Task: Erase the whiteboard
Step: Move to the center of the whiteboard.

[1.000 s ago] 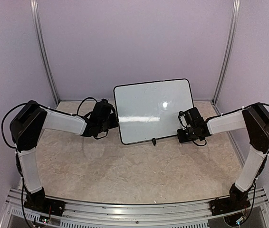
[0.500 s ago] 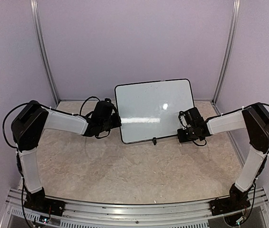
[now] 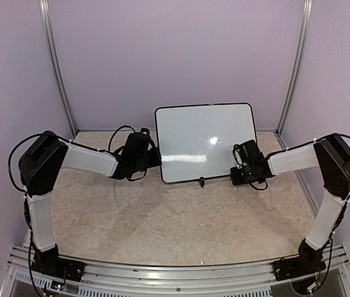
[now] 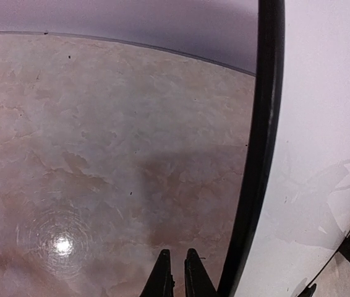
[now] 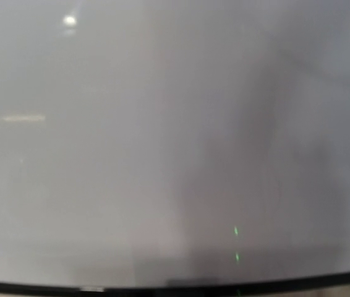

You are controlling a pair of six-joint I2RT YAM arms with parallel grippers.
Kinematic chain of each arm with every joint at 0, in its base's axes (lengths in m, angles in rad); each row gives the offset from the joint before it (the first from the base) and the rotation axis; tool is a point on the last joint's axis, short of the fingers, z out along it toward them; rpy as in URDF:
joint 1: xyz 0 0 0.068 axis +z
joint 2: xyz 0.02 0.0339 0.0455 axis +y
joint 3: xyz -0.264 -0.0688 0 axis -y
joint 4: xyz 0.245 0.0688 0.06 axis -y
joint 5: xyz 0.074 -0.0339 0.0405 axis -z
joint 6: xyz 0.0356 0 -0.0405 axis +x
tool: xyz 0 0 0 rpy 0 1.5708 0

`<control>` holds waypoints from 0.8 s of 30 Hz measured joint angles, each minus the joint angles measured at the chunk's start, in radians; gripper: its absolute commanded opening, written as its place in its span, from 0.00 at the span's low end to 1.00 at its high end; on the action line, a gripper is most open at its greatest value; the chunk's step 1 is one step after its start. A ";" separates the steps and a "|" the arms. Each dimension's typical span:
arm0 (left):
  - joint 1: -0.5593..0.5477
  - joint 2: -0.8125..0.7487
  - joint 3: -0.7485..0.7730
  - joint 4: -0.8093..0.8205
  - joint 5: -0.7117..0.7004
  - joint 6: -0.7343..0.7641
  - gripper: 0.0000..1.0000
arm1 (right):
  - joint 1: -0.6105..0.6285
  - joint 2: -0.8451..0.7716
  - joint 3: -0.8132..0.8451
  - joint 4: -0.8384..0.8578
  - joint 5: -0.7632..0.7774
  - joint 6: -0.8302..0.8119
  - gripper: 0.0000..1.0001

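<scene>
Overhead, a board (image 3: 204, 142) stood propped on a table (image 3: 175, 229), between two robot claws and close to the rear wall (image 3: 175, 55). Its long axis ran from left to right. Its white face leaned back and pointed toward the arms' bases. A small black part of its stand (image 3: 201, 182) showed below the bottom edge.

Left claw (image 3: 156, 161): it sat at the board's left edge, low on that side. In the left wrist view this claw (image 4: 176, 275) was clenched almost fully, only a thin slit between its two dark fingers (image 4: 162, 278), and nothing was gripped in that slit. The board's black rim (image 4: 263, 148) rose just to the right of the fingers. Whether the right finger touched the rim could not be told. Bare table lay ahead and to the left of the claw.

Right claw (image 3: 238, 168): it sat at the board's lower right corner, with the board to its left. Its wrist view was filled by the board's pale face (image 5: 162, 136), slightly blurred, with the rim along the bottom of the view. The fingers themselves did not show there. This claw was clenched almost fully, most likely on something thin, probably the board's rim.
</scene>
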State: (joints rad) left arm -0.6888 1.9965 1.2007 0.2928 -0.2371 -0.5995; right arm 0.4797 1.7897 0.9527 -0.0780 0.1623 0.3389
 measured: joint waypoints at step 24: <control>0.020 -0.029 -0.137 0.041 -0.007 -0.081 0.40 | 0.024 0.010 0.026 -0.005 0.055 0.026 0.00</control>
State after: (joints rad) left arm -0.6689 1.9678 1.0637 0.3340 -0.2440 -0.6807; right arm 0.5034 1.8000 0.9783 -0.0830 0.2176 0.3645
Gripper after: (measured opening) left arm 0.393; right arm 0.097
